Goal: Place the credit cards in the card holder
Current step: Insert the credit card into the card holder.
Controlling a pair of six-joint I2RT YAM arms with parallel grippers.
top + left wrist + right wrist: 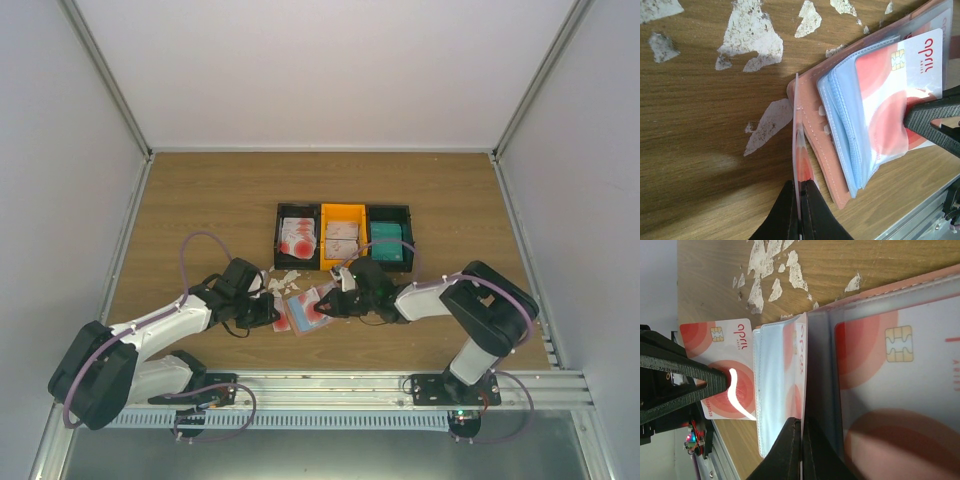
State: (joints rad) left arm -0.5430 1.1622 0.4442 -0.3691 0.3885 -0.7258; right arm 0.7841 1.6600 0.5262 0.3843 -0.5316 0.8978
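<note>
The salmon-pink card holder (303, 314) lies open on the table between my grippers. In the left wrist view its cover (822, 150) and clear sleeves (847, 130) show, one with a white-and-red card inside. My left gripper (270, 313) (801, 184) is shut on a white credit card with red circles (799, 150), held edge-on at the holder's left side. In the right wrist view this card (727, 355) meets the sleeve stack (772, 390). My right gripper (326, 304) (801, 422) is shut on a white-and-red card, partly in a clear sleeve.
A black-and-orange three-compartment tray (343, 210) stands behind, holding white-and-red cards (297, 236) and teal cards (388, 245). White scraps (283, 282) (752, 35) are stuck on the wood beside the holder. A metal rail (330, 385) runs along the near edge.
</note>
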